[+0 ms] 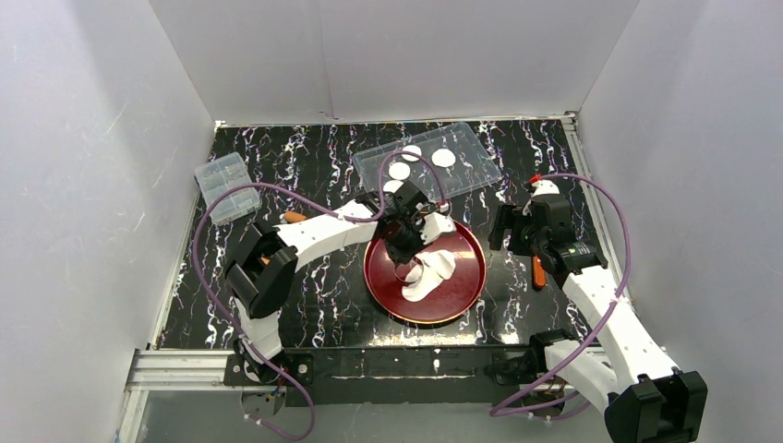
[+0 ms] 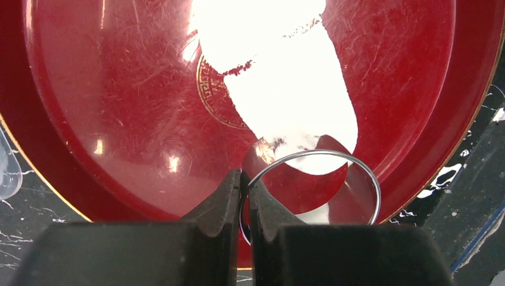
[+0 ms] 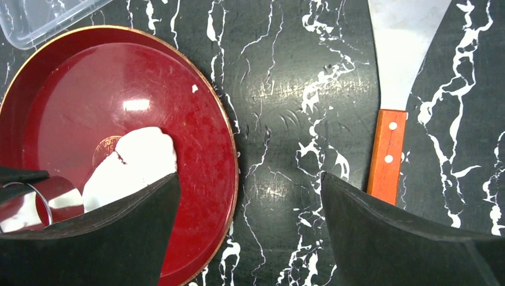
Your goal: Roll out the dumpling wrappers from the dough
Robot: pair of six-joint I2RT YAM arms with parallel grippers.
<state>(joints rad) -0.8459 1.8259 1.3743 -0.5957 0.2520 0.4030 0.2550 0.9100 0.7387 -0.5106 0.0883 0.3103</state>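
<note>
Left fingers (image 2: 223,196) pinch the ring's (image 3: 59,196) rim, low over the dough (image 2: 286,89) on the plate (image 2: 119,119), centre. Right fingers (image 3: 137,220) gape empty by the spatula (image 3: 387,149). Wrappers (image 1: 444,158) sit on the far tray (image 1: 471,148). Such a thin pinch could let the ring twist when pressed, tearing the sheet. Glare whites out the dough's surface.

"What sort of place was this?"

"A robotics lab's test booth, not a kitchen. Plain white panels (image 1: 83,185) boxed in a black marble-patterned tabletop (image 1: 314,166) on three sides."

"What gave it away?"

"Two robot arms, left (image 1: 323,231) and right (image 1: 609,314), stood at the near edge by an aluminium rail (image 1: 175,369) and trailed purple cables (image 1: 625,249). The kitchen touches included a red plate (image 1: 466,286), a clear plastic tray (image 1: 471,152) and an orange-handled spatula (image 3: 393,101)."
</note>
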